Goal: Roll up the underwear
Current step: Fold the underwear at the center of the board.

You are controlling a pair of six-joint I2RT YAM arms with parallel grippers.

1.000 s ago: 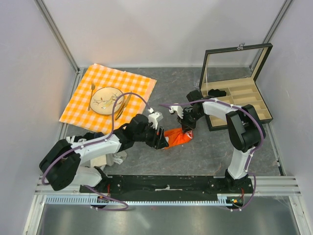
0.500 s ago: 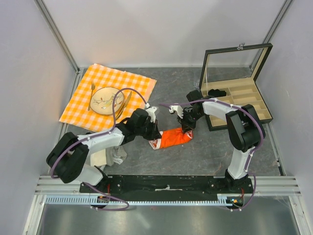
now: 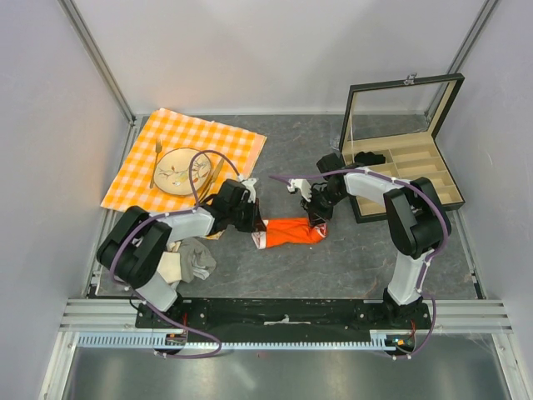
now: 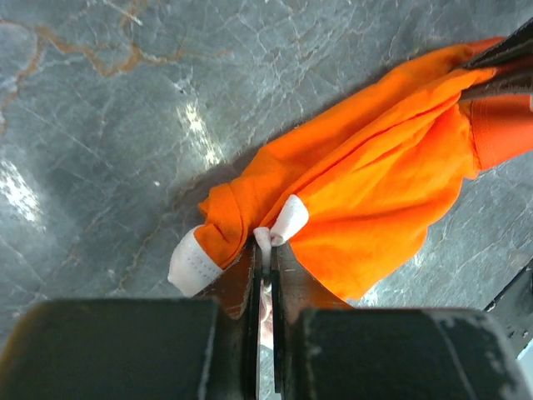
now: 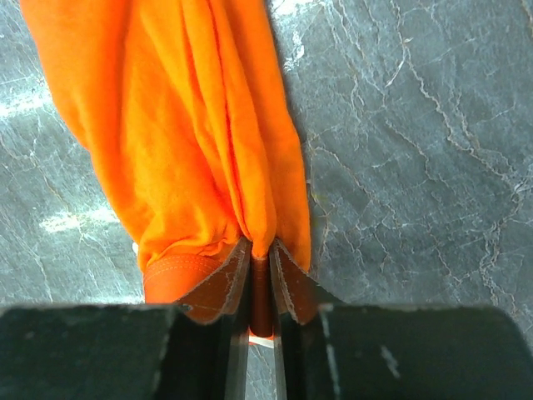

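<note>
Left wrist view: we note the left gripper (image 4: 265, 250) pressed closed, pinching a loop of white trim on the underwear (image 4: 375, 175). In the right wrist view, the right gripper (image 5: 260, 254) has its jaws nearly together, with a gathered orange fold clamped between them. In the top view, the garment lies stretched out on the grey table (image 3: 350, 267) between both grippers, left of the open case (image 3: 420, 162) and nearer the arm bases. The checkered cloth (image 3: 225, 142) sits well left of that case.
</note>
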